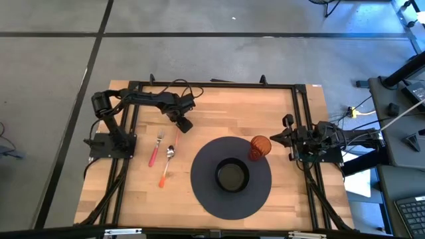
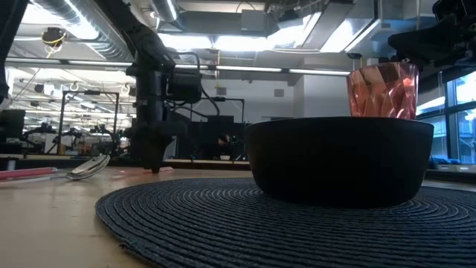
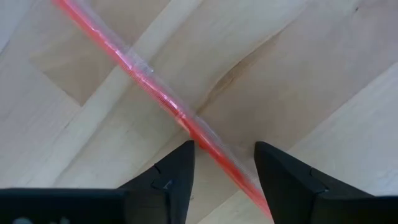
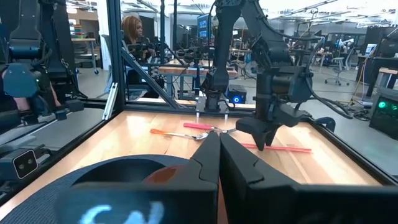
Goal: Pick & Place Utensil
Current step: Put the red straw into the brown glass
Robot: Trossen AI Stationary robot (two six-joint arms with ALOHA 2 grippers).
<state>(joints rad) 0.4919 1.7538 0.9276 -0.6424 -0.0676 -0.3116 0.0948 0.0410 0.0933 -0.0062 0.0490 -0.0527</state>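
Observation:
A thin red, see-through utensil handle (image 3: 155, 87) lies flat on the wooden table, also seen in the right wrist view (image 4: 283, 148). My left gripper (image 3: 224, 149) points down over it, open, one finger on each side of the handle; whether a finger touches it I cannot tell. From above, that gripper (image 1: 184, 125) stands just beyond the mat's far-left rim. A pink-handled fork (image 1: 157, 147) and an orange-handled spoon (image 1: 167, 164) lie flat to its near-left. My right gripper (image 1: 284, 138) waits at the table's right side, shut (image 4: 219, 146).
A round dark woven placemat (image 1: 206, 192) fills the middle near part of the table, with a black bowl (image 1: 232, 176) on it and a red faceted cup (image 1: 260, 147) standing at its far-right rim, just left of my right gripper. A black frame rail (image 1: 212, 85) borders the table.

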